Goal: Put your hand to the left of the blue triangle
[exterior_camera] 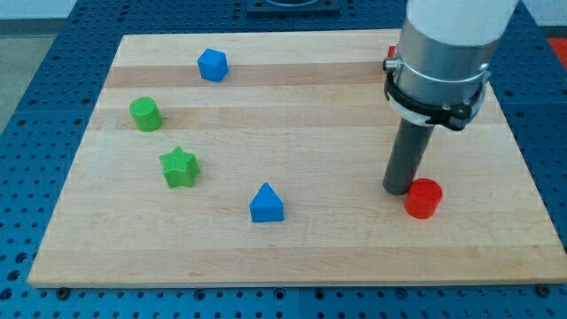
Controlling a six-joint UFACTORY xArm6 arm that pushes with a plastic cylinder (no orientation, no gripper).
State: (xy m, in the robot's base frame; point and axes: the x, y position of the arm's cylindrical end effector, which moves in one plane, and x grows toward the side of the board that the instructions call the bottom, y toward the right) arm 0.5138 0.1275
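Note:
The blue triangle [267,204] lies on the wooden board [292,257] a little left of the middle, toward the view's bottom. My tip [397,189] rests on the board far to the right of the triangle, right next to the left side of a red cylinder [423,198]; I cannot tell whether they touch. The arm's white and black body hangs above it at the view's top right.
A blue hexagonal block [213,65] sits at the top left. A green cylinder [145,114] and a green star [180,167] sit at the left. A small red piece [390,53] peeks out behind the arm at the top right.

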